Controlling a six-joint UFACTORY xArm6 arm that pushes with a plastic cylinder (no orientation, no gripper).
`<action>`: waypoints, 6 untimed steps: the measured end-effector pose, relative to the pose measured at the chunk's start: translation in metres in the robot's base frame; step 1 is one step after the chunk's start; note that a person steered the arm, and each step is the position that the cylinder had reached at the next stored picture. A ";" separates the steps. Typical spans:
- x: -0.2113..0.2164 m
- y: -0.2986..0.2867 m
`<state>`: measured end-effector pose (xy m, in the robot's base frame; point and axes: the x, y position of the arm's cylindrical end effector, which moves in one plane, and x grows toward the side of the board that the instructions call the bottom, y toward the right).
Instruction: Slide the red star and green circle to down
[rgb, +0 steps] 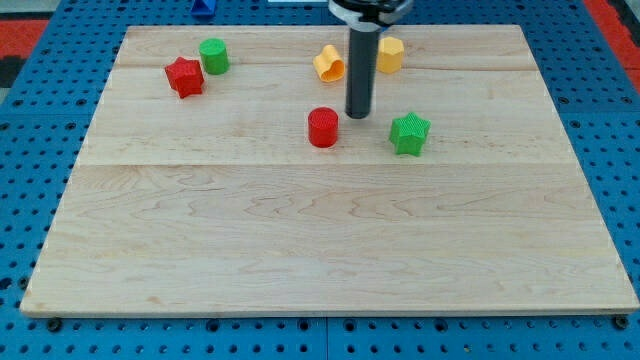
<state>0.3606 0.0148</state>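
Observation:
The red star lies near the board's top left, with the green circle touching it on its upper right. My tip rests on the board in the upper middle, far to the right of both. It stands just right of and slightly above a red circle and left of a green star.
A yellow heart-like block sits just left of the rod and a yellow hexagon just right of it, near the top edge. The wooden board lies on a blue pegboard. A blue block shows beyond the top edge.

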 end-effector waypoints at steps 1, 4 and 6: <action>0.004 -0.084; -0.085 -0.271; -0.118 -0.185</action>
